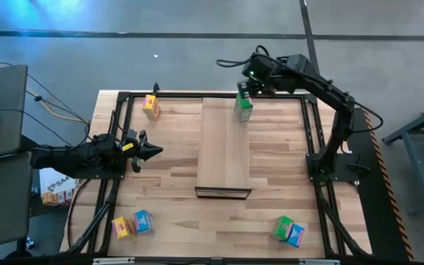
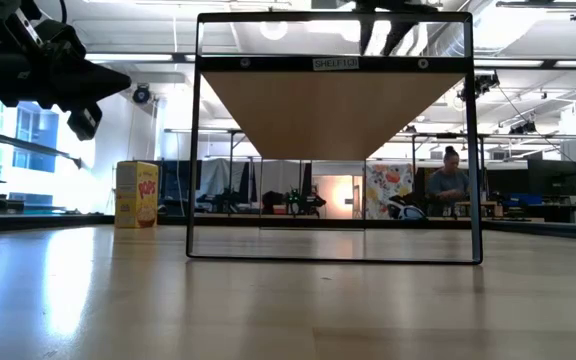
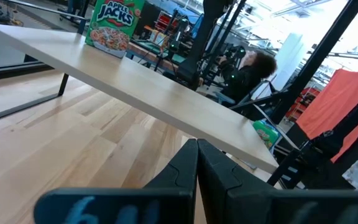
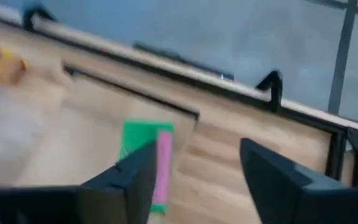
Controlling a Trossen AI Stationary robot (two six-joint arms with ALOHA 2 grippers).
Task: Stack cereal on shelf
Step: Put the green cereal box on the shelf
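A green cereal box (image 1: 244, 107) stands upright on its bottom at the far right corner of the pale shelf (image 1: 224, 147); the left wrist view shows its printed front (image 3: 112, 25). My right gripper (image 1: 246, 90) hovers open just beyond and above it, and in its wrist view (image 4: 197, 177) the box (image 4: 143, 140) lies past one finger, untouched. My left gripper (image 1: 153, 150) waits shut at the table's left, pointing level at the shelf (image 3: 135, 81). A yellow box (image 1: 151, 107) stands on the table at the far left.
Yellow (image 1: 123, 227) and blue (image 1: 143, 221) boxes lie at the near left, and green (image 1: 283, 226) and blue (image 1: 295, 235) ones at the near right. A black frame (image 1: 311, 125) rims the table. The low view shows the shelf's underside (image 2: 333, 110) and the yellow box (image 2: 137, 194).
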